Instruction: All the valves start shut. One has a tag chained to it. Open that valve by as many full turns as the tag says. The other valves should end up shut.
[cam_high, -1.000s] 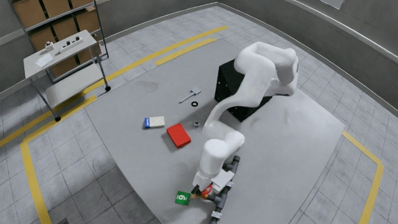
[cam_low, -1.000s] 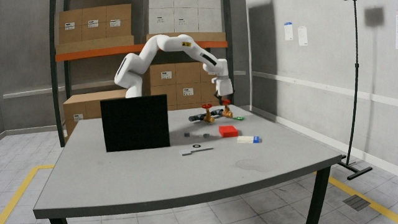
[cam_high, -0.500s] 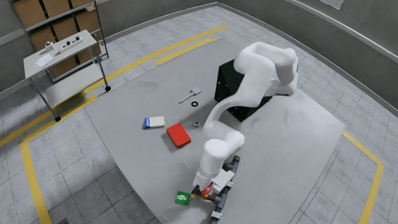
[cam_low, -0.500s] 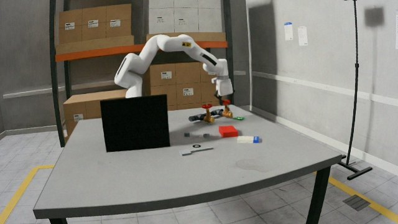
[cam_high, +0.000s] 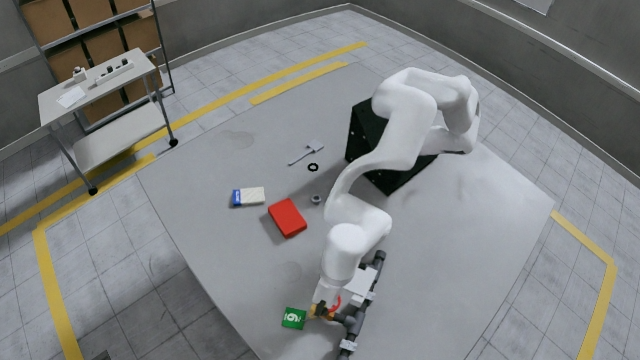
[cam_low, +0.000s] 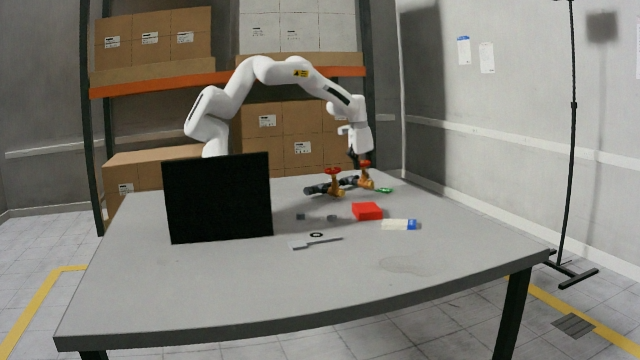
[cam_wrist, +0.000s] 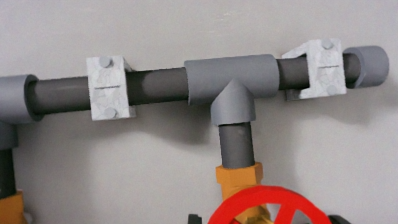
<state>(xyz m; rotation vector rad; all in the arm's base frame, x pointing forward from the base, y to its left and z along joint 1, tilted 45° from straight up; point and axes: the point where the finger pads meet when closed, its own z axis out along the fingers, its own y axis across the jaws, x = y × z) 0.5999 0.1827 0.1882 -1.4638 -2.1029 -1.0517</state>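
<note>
A grey pipe (cam_wrist: 150, 85) with white clamps (cam_wrist: 107, 87) lies at the table's near edge in the top view (cam_high: 362, 300). Two brass valves with red handwheels branch from it. A green tag (cam_high: 293, 318) with a white digit lies next to the end valve; it also shows in the exterior view (cam_low: 384, 190). My gripper (cam_high: 324, 306) stands straight above this valve and is shut on its red handwheel (cam_wrist: 267, 207), seen also in the exterior view (cam_low: 365, 163). The second valve's handwheel (cam_low: 332, 170) is free. In the wrist view only its brass body (cam_wrist: 10, 210) shows.
A red block (cam_high: 287, 217), a white and blue box (cam_high: 248, 196), a small grey nut (cam_high: 315, 196), a black ring (cam_high: 312, 166) and a flat grey tool (cam_high: 306, 152) lie mid-table. The arm's black base box (cam_high: 385, 145) stands behind. A cart (cam_high: 95, 85) stands off the table.
</note>
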